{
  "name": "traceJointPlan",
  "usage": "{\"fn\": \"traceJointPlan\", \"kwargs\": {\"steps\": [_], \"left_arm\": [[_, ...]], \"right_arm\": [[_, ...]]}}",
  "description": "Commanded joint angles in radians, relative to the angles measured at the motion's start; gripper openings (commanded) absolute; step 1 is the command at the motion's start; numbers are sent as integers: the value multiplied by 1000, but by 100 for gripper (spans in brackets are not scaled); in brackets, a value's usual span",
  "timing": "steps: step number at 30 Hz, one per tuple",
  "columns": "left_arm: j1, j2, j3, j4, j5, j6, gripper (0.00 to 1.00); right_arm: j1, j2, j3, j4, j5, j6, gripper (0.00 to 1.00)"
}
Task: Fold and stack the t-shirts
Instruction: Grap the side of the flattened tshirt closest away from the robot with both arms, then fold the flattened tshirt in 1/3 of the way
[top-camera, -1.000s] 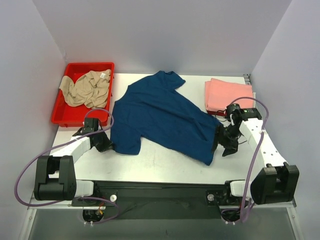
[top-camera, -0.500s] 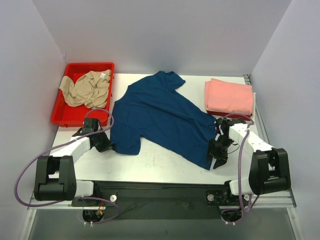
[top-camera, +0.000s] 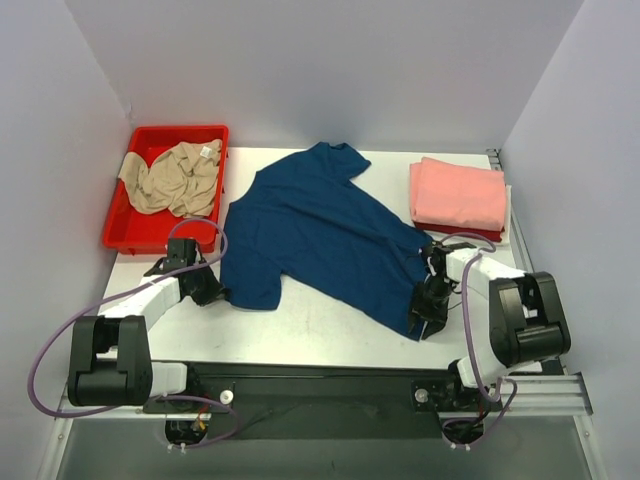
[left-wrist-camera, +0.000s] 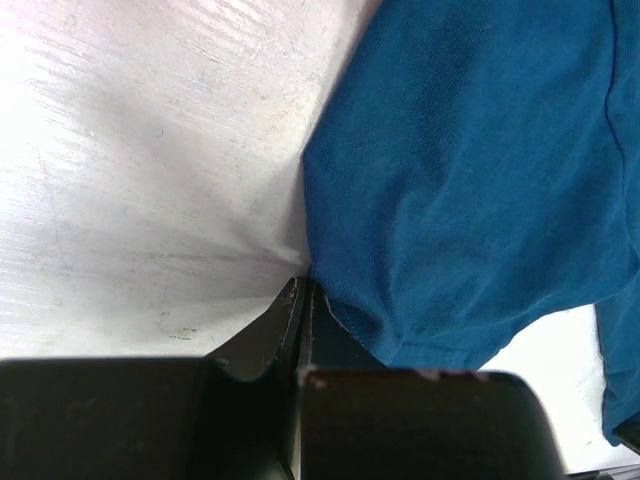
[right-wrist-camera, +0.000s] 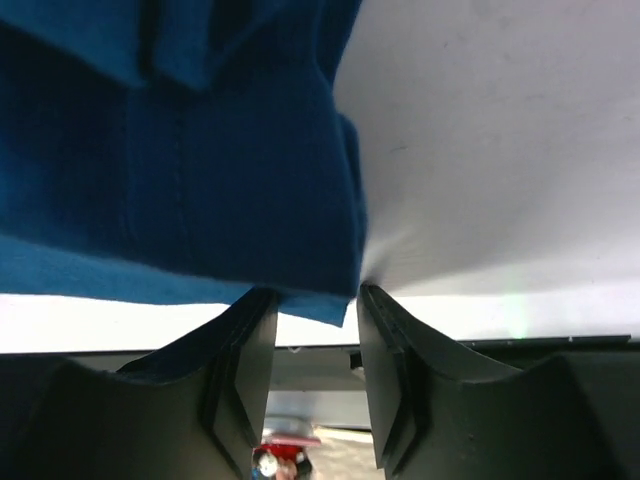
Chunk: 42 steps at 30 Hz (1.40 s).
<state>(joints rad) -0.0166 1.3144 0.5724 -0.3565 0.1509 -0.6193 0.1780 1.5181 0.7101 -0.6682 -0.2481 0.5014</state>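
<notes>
A scuffed white table (top-camera: 330, 335) is seen from above. A soft navy t-shirt (top-camera: 310, 230) is spread diagonally across its middle. A red plastic tray (top-camera: 118, 236), far left, is filled by a crumpled beige t-shirt (top-camera: 170, 180). A folded salmon-pink t-shirt (top-camera: 458, 195) is laid far right. The right gripper (right-wrist-camera: 315, 296) is parted around the navy hem. The left gripper (left-wrist-camera: 303, 292) is pressed together at the navy edge.

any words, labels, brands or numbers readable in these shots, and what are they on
No text can be read in any view.
On the beige t-shirt in the red bin: a small white tag, too small to read.
On the navy t-shirt: plain blue cloth showing, no print or lettering in view.
On the pink folded t-shirt and the table: no markings.
</notes>
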Motion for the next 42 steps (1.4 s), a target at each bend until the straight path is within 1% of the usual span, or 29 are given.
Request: {"fn": "traceJointPlan", "kwargs": {"steps": [1,4,5,7,8,11,14,17,21,24,25,28,32,38,42], "left_arm": [[9,6,-32,-64,-68,36,0],[9,2,-32,-67,-71,36,0],[9,2,-32,-67,-74,36,0],[9,-3,-28,-73,-73,36,0],[9,-4,-26,-78,-73,36,0],[12,-18,-9,-101,-70,36,0],[10,-56,33,-171,-77,41,0],[12,-124,67,-265,-94,43,0],[10,-225,142,-387,-108,9,0],[12,-263,207,-465,-142,-2,0],[12,-271,221,-513,-143,0,0],[12,-303,259,-584,-191,15,0],[10,-330,270,-625,-169,21,0],[10,-385,337,-768,-192,55,0],[10,-414,368,-841,-182,72,0]], "right_arm": [[18,40,14,-4,40,16,37],[34,51,3,5,33,20,31],[35,51,-1,5,32,22,26],[40,39,-8,4,30,29,19],[43,31,-14,-2,29,34,14],[46,-1,-18,-34,21,37,6],[54,-42,-6,-95,9,34,1],[58,-71,0,-166,-20,31,0],[72,-125,8,-252,-56,20,0],[81,-147,15,-306,-79,12,0],[89,-154,17,-317,-83,12,0],[106,-167,15,-347,-102,12,0],[133,-186,0,-373,-106,25,0],[172,-280,-32,-433,-129,83,0],[172,-300,-28,-465,-129,81,0]]}}
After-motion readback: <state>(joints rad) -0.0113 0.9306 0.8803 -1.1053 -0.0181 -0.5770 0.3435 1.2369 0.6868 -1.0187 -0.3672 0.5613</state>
